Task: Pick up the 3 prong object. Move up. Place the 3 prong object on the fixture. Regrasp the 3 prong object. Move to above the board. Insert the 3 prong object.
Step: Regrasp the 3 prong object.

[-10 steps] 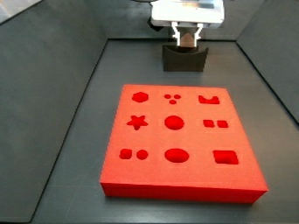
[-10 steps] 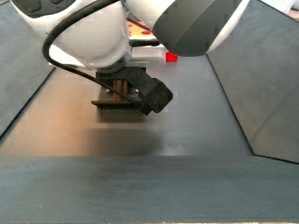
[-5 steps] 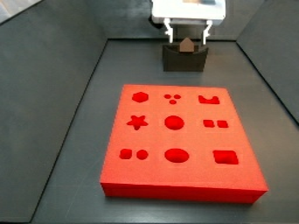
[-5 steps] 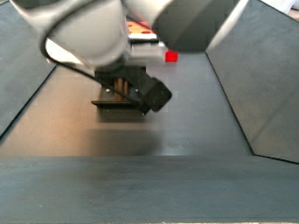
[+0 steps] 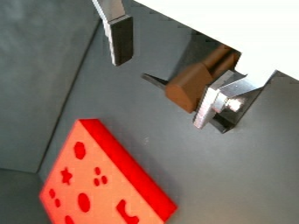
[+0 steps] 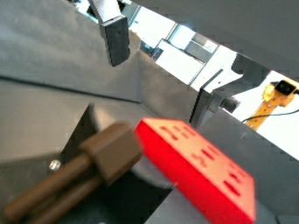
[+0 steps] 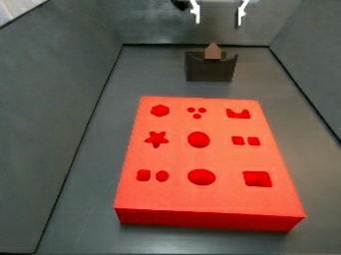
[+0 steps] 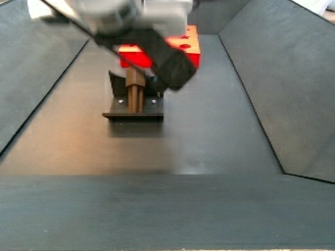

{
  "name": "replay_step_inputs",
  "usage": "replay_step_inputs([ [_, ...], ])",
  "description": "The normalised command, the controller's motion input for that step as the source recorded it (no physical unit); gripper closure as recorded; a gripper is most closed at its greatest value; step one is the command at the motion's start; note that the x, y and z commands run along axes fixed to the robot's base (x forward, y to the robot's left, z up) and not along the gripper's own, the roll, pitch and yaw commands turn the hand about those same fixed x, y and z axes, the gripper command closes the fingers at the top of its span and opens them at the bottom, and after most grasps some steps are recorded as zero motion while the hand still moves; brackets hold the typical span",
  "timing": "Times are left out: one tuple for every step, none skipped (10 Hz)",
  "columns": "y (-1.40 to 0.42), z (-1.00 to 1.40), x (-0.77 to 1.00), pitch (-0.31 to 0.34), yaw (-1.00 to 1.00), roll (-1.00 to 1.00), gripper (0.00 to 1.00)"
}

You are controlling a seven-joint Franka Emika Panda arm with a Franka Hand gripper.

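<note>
peg on the fixture, jaws empty above it

peg (image 7: 212, 51) sits in the notch of the fixture (image 7: 210, 67) at the far end of the floor, standing up out of it, its top poking above the dark block in a side view. my gripper (image 7: 217, 11) hangs right over it, well apart, at the top edge of that view. the jaws are spread and hold nothing: in a wrist view my fingers (image 5: 117, 35) stand wide to either side, with the peg (image 5: 200, 80) lying between them further down, untouched.

so the relation that matters for the regrasp is simple, as i judge it: the peg lies straight below my jaws, and its long axis looks to slope up toward the board, out of the notch. a straight descent should bring the pads to either side of it. whether the pads line up with its flat sides i cannot tell from here.

the board (image 7: 202, 159) lies nearer the camera than the fixture, apart from it, all its cutouts unfilled. in a side view the fixture (image 8: 133, 110) shows with the peg (image 8: 136, 90) as a thin post in it.
</note>
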Motion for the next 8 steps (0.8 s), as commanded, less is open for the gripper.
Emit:
replay_step_inputs([
  [0.01, 0.49, -0.04, 0.025, -0.02, 0.03, 0.00],
  [0.01, 0.23, -0.03, 0.029, -0.01, 0.03, 0.00],
  [-0.75, 0.65, -0.10, 0.038, 0.04, 1.00, 0.00],
  [-0.69, 0.56, -0.08, 0.034, 0.04, 1.00, 0.00],
  [-0.61, 0.47, -0.10, 0.028, 0.04, 1.00, 0.00],
  [-0.40, 0.22, -0.10, 0.018, 0.04, 1.00, 0.00],
  [-0.30, 0.11, -0.09, 0.015, 0.04, 1.00, 0.00],
  [-0.09, 0.05, -0.04, 0.015, 0.04, 1.00, 0.00],
])
